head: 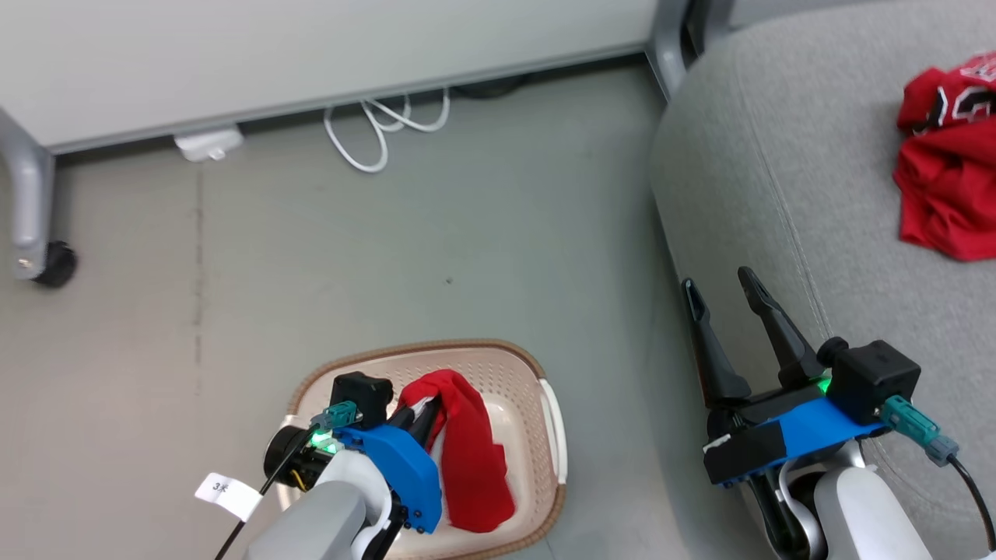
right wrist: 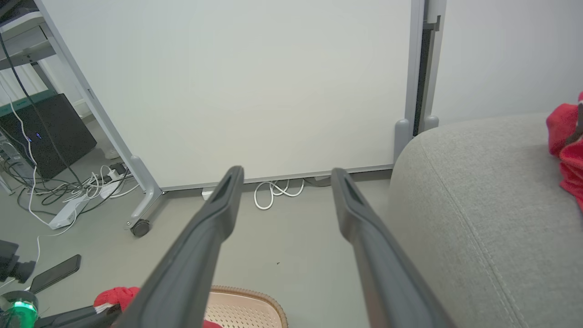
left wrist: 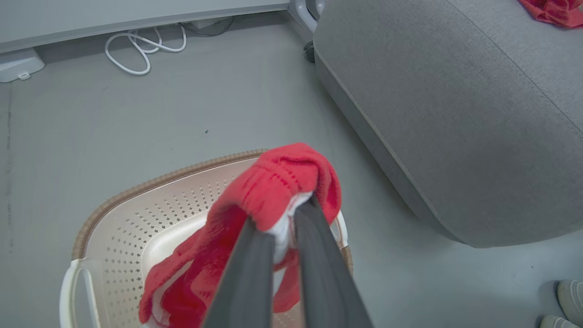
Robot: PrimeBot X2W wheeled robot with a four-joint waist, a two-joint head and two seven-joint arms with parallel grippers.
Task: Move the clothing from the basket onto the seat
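Left gripper [left wrist: 282, 218] tight on a red garment [left wrist: 282, 177] above the cream basket [left wrist: 136, 214], grey seat [left wrist: 455, 114] nearby

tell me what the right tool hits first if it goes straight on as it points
Likely the white panel, above the coiled white cable at its foot: the open right tool aims past the seat's edge, over bare floor. Depth is unclear.

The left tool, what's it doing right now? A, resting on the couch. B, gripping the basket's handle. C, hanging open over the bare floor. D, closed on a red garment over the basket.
D: the left tool is pinched shut on a bunched fold of the red garment, which hangs from it down into the basket.
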